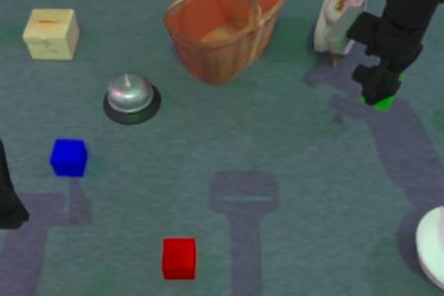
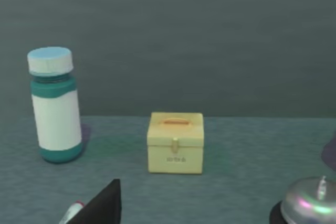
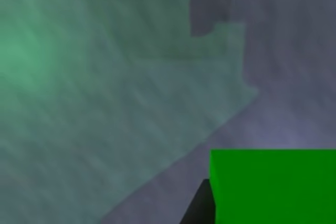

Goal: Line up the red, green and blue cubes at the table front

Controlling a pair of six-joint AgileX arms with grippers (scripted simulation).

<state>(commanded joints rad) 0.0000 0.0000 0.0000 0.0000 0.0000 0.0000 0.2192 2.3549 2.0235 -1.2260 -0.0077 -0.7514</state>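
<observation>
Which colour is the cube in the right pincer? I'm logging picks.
Green cube, clearest in the right wrist view.

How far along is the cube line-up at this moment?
Not done yet: the red cube sits near the table front. In hand: the right gripper holds the green cube at the far right. Left: the blue cube sits unaligned by the parked left gripper.

teal table (image 1: 291, 150), basket (image 1: 225, 22), bell (image 1: 130, 96), cubes (image 1: 179, 258)
</observation>
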